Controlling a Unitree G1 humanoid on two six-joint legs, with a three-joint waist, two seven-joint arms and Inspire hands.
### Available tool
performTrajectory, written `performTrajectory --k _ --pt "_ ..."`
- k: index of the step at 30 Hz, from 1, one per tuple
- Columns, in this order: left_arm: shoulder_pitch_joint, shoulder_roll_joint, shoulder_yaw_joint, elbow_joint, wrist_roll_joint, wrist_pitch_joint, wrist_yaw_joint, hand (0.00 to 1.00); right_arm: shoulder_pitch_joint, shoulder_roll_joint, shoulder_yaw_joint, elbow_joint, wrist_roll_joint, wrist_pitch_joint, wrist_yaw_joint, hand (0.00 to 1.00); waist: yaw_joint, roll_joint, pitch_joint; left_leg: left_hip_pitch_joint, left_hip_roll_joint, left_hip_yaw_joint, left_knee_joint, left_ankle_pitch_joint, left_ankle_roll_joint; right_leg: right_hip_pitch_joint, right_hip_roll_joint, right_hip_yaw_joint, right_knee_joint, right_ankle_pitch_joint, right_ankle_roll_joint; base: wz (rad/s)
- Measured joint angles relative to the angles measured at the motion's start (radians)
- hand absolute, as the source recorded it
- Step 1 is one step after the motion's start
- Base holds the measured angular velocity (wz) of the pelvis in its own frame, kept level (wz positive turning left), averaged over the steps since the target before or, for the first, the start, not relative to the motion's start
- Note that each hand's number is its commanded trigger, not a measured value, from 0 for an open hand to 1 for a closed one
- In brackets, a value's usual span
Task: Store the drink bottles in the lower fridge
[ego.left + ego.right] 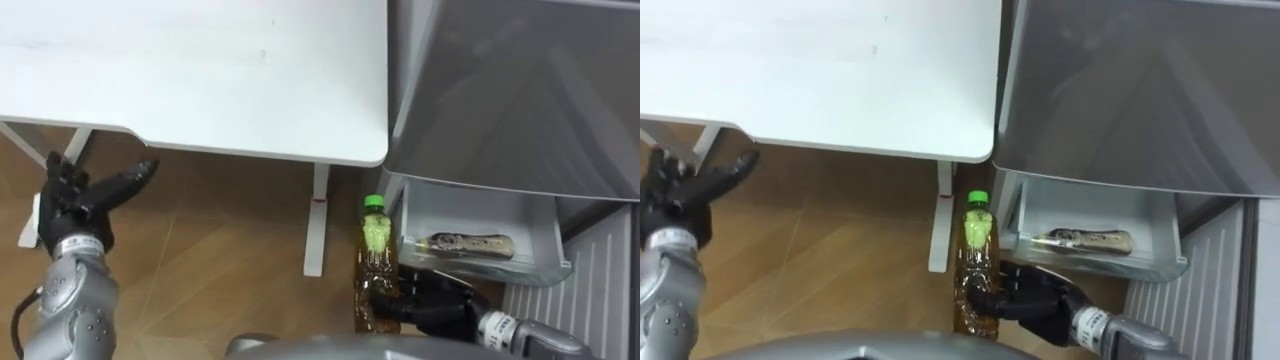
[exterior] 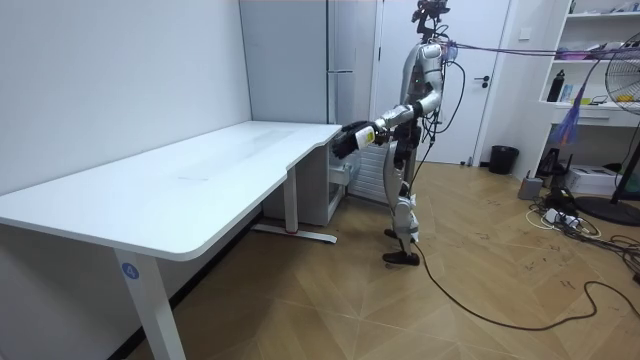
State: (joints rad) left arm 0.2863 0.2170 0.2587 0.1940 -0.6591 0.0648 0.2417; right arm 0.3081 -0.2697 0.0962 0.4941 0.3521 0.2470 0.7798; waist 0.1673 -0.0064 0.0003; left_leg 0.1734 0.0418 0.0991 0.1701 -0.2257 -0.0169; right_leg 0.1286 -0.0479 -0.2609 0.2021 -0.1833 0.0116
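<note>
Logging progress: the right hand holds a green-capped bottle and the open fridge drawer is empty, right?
Not quite. The right hand does hold the green-capped bottle, but the open fridge drawer is not empty: a second bottle already lies inside it, as the left eye view shows.

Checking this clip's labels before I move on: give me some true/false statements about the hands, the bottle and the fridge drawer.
1. The right hand has its fingers curled round an upright green-capped bottle. True.
2. The left hand grips a bottle too. False: it holds nothing and its fingers are relaxed.
3. The lower fridge drawer is pulled open, with a lying bottle inside. True.
4. The green-capped bottle is already in the drawer. False: it is outside, at the drawer's left side.
5. The held bottle's cap is off. False: the green cap is on.
</note>
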Motion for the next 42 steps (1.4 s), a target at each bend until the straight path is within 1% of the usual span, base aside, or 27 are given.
performTrajectory --k 4,5,8,9,10,11,13,15,18,19,20,22,25,31,33,35,37,38,39,40,42 --pt "0.003 -0.008 -0.035 0.121 -0.006 0.003 0.026 0.00 -0.002 0.004 0.007 0.012 0.001 0.012 -0.043 1.00 0.014 0.001 0.0001 -0.003 0.000 0.004 0.001 0.000 0.000 -0.008 0.000 -0.001 0.000 0.000 0.000 0.00" --pt "0.004 -0.009 -0.038 0.133 -0.004 0.007 0.030 0.00 -0.002 0.004 0.009 0.012 0.001 0.014 -0.046 1.00 0.014 0.001 0.0001 -0.003 0.001 0.005 0.001 0.000 0.000 -0.007 0.001 -0.001 -0.001 0.000 0.000 0.00" --pt "0.016 -0.008 -0.079 0.193 -0.001 0.012 0.032 0.00 -0.003 0.003 0.018 0.012 0.002 0.015 -0.047 1.00 0.019 0.004 -0.0003 -0.005 0.001 0.005 -0.002 0.000 0.000 0.000 0.002 -0.002 -0.004 0.000 0.000 0.00" --pt "0.016 -0.008 -0.097 0.239 -0.001 0.012 0.029 0.00 -0.003 0.004 0.023 0.014 0.003 0.015 -0.047 1.00 0.018 0.007 -0.0008 -0.004 0.001 0.006 -0.002 0.000 0.000 0.002 0.003 -0.002 -0.010 0.000 0.000 0.00" --pt "0.017 -0.008 -0.115 0.284 -0.002 0.017 0.028 0.00 -0.003 0.004 0.032 0.019 0.007 0.015 -0.048 1.00 0.018 0.007 -0.0007 -0.004 0.001 0.005 -0.002 0.000 0.000 0.008 0.004 -0.002 -0.016 0.000 0.000 0.00" --pt "0.020 -0.008 -0.124 0.302 -0.004 0.021 0.028 0.00 -0.003 0.004 0.038 0.021 0.007 0.015 -0.050 1.00 0.017 0.006 -0.0004 -0.004 0.001 0.004 -0.002 0.000 0.000 0.008 0.004 -0.002 -0.016 0.000 0.000 0.00" --pt "0.041 -0.008 -0.165 0.352 -0.017 0.032 0.027 0.00 0.000 0.002 0.069 0.022 0.016 0.017 -0.078 1.00 0.011 0.004 -0.0001 -0.005 0.001 0.004 -0.003 0.000 0.000 0.004 0.003 -0.003 -0.016 0.000 0.000 0.00" --pt "0.048 -0.014 -0.168 0.386 -0.021 0.046 0.016 0.00 -0.001 0.004 0.081 0.023 0.015 0.017 -0.094 1.00 0.007 0.003 0.0002 -0.007 0.001 0.004 -0.005 0.000 0.000 0.001 0.003 -0.004 -0.016 0.000 0.000 0.00" --pt "0.061 -0.013 -0.164 0.462 -0.026 0.047 0.005 0.00 0.000 0.007 0.077 0.032 0.017 0.017 -0.115 1.00 -0.003 0.002 0.0005 -0.006 0.000 0.005 -0.008 0.000 0.000 0.000 0.003 -0.003 -0.017 0.000 0.001 0.00" --pt "0.064 -0.013 -0.162 0.504 -0.026 0.047 0.003 0.00 -0.001 0.005 0.075 0.045 0.032 0.017 -0.119 1.00 -0.006 0.001 0.0003 -0.007 0.000 0.005 -0.010 0.000 0.000 -0.001 0.002 -0.004 -0.017 -0.001 0.001 0.00" --pt "0.064 -0.013 -0.163 0.523 -0.026 0.047 0.003 0.00 -0.001 0.004 0.075 0.054 0.041 0.017 -0.123 1.00 -0.009 0.001 0.0003 -0.007 0.000 0.005 -0.010 0.000 0.000 -0.001 0.002 -0.004 -0.017 -0.001 0.002 0.00" --pt "0.081 -0.013 -0.163 0.583 -0.027 0.048 -0.015 0.00 -0.007 0.004 0.075 0.100 0.079 0.017 -0.128 1.00 -0.018 -0.002 -0.0005 -0.006 -0.001 0.005 -0.012 0.000 0.000 0.002 0.002 -0.004 -0.017 -0.001 0.002 0.00" --pt "0.096 -0.013 -0.164 0.631 -0.036 0.060 -0.041 0.00 -0.013 0.004 0.075 0.130 0.128 0.017 -0.154 1.00 -0.029 -0.002 0.0001 -0.007 -0.001 0.000 -0.006 -0.001 0.000 0.012 -0.001 -0.017 -0.019 -0.002 0.003 0.07" --pt "0.123 -0.013 -0.164 0.651 -0.036 0.061 -0.094 0.00 -0.015 -0.001 0.039 0.135 0.207 0.016 -0.193 1.00 -0.032 0.005 0.0003 -0.008 -0.002 -0.004 -0.003 -0.001 0.001 0.009 0.000 -0.017 -0.019 -0.003 0.004 0.03" --pt "0.121 -0.011 -0.165 0.672 -0.034 0.062 -0.107 0.00 -0.015 -0.004 0.036 0.150 0.248 0.015 -0.214 1.00 -0.032 0.009 -0.0008 -0.008 -0.002 -0.004 -0.004 -0.001 0.001 0.007 0.000 -0.015 -0.018 -0.003 0.004 -0.02" --pt "0.119 -0.011 -0.165 0.708 -0.021 0.069 -0.116 0.00 -0.015 -0.005 0.036 0.156 0.264 0.015 -0.244 1.00 -0.032 0.015 -0.0037 -0.009 -0.001 -0.001 -0.005 -0.001 0.001 0.003 0.000 -0.013 -0.015 -0.003 0.003 -0.06" --pt "0.119 -0.012 -0.176 0.745 0.000 0.090 -0.119 0.00 -0.014 -0.004 0.037 0.169 0.285 0.015 -0.280 1.00 -0.035 0.023 -0.0046 -0.009 -0.001 0.004 -0.005 -0.001 0.001 0.000 0.000 -0.010 -0.014 -0.003 0.003 -0.05" --pt "0.119 -0.012 -0.187 0.753 0.011 0.093 -0.119 0.00 -0.014 -0.004 0.037 0.169 0.285 0.015 -0.290 1.00 -0.040 0.024 -0.0041 -0.009 -0.002 0.003 -0.005 -0.001 0.001 0.000 -0.001 -0.011 -0.015 -0.003 0.003 0.03" --pt "0.120 -0.013 -0.206 0.765 0.041 0.102 -0.121 0.00 -0.016 -0.002 0.037 0.172 0.289 0.015 -0.306 1.00 -0.050 0.024 -0.0034 -0.012 -0.003 0.000 -0.005 -0.001 0.001 0.000 -0.001 -0.014 -0.015 -0.003 0.003 0.08" --pt "0.120 -0.013 -0.223 0.769 0.070 0.110 -0.123 0.00 -0.019 0.002 0.038 0.187 0.326 0.015 -0.320 1.00 -0.054 0.022 -0.0014 -0.013 -0.003 -0.004 -0.005 -0.001 0.001 0.000 -0.001 -0.014 -0.015 -0.004 0.004 0.08" --pt "0.119 -0.014 -0.235 0.769 0.116 0.117 -0.132 0.00 -0.021 0.012 0.039 0.207 0.386 0.015 -0.343 1.00 -0.055 0.020 -0.0007 -0.013 -0.003 -0.005 -0.005 -0.001 0.001 0.000 0.000 -0.015 -0.015 -0.004 0.005 0.02"
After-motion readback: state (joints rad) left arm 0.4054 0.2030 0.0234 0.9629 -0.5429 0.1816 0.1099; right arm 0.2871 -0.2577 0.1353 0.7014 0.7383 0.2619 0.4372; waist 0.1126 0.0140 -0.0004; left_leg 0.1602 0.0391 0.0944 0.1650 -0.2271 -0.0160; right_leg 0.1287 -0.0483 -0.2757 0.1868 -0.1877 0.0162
